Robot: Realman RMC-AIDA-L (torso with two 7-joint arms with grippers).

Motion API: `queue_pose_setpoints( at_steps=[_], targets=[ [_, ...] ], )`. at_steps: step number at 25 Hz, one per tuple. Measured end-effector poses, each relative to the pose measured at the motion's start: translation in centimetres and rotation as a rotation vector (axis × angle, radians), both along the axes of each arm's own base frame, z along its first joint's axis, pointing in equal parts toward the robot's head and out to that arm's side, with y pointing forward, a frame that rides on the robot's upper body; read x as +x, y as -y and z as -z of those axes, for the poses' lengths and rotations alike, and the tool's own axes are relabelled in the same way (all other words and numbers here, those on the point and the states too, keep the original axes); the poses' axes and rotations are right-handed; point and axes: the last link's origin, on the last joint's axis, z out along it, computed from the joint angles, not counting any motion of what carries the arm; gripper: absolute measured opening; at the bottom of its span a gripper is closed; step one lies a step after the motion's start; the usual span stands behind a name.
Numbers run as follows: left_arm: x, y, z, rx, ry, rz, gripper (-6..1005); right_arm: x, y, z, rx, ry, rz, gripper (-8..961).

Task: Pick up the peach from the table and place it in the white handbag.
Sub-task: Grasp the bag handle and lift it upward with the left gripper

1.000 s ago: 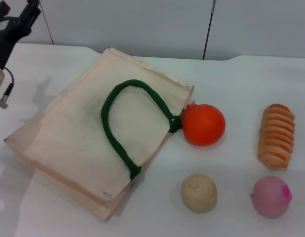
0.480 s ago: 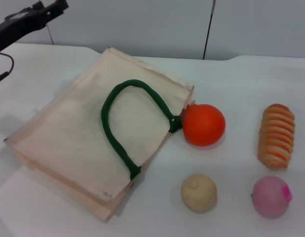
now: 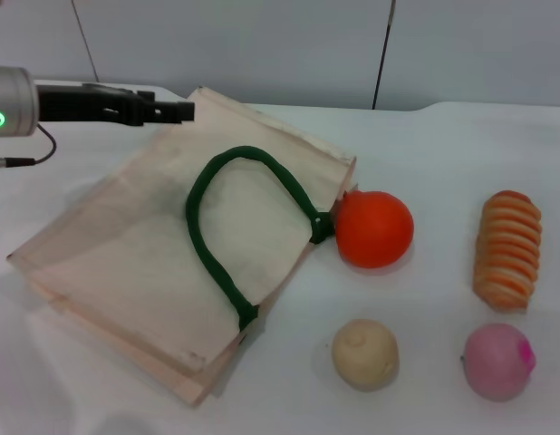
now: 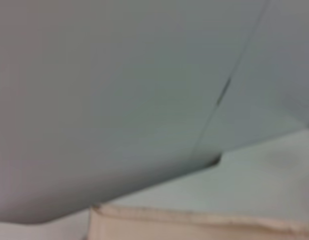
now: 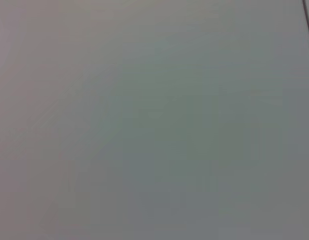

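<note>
While the white handbag [image 3: 162,263] lies flat on the table [image 3: 443,154] with its green handle [image 3: 217,236] on top, the left gripper [image 3: 176,112] hovers over its far edge; whether its fingers are open I cannot tell, and they appear to hold nothing. The right gripper is out of sight. The peach [image 3: 498,361] sits untouched at the table's near right, well apart from the bag. A good next step probably means lifting the bag's mouth open first.
</note>
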Motion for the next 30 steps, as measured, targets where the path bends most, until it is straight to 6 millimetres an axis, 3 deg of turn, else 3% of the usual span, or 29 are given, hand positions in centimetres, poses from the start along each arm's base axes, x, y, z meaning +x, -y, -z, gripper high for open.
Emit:
queue_pose_setpoints(
  at_steps=[18, 30],
  targets=[
    [0.4, -1.4, 4.4, -0.111, -0.182, -0.048, 888, -0.3, -0.3, 0.0, 0.000, -0.014, -0.011, 889],
    [0.6, -1.7, 5.7, -0.109, -0.196, -0.040, 887, -0.5, -0.4, 0.0, 0.000, -0.015, -0.014, 888]
  ],
)
